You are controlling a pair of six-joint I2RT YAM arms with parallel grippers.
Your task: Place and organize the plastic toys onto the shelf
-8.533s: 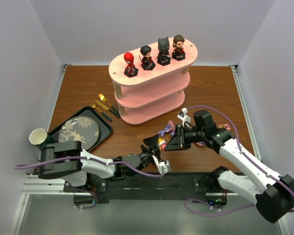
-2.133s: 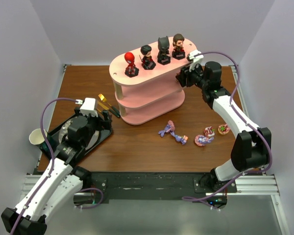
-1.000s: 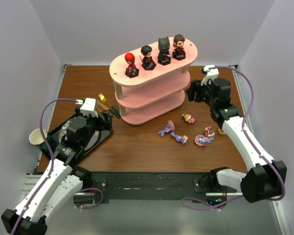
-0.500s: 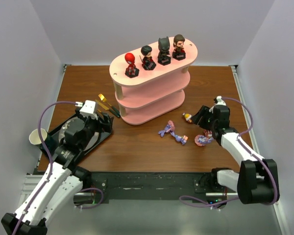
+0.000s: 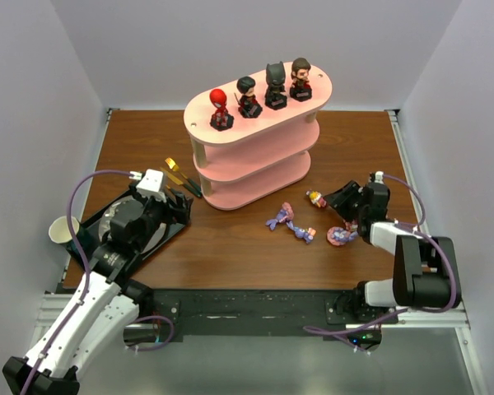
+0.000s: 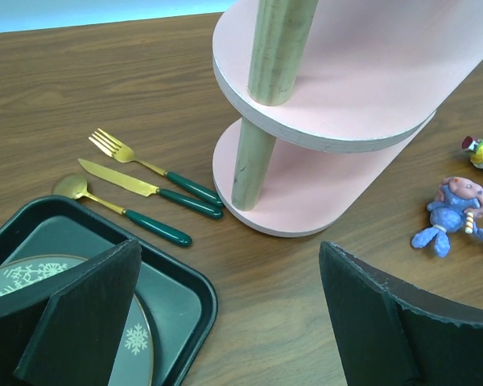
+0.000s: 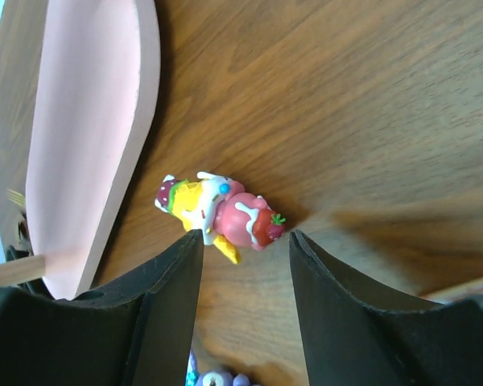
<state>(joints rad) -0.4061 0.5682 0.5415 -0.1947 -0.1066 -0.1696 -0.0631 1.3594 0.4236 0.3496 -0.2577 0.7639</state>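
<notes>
Right gripper (image 7: 241, 239) dropped from shelf (image 7: 88, 121) to bench (image 7: 346, 96), half-open just short of pink-yellow toy (image 7: 225, 211); centre before closing. Left gripper (image 6: 229, 273) wide.

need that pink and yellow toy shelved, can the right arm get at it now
Probably yes: the right end effector is open just short of the pink and yellow toy, nothing between them.

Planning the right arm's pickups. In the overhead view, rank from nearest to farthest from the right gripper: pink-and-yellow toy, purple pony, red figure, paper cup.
1. Pink-and-yellow toy, just ahead of the right gripper.
2. Purple pony, farther left.
3. Red figure, atop the shelf.
4. Paper cup, far left.
</notes>
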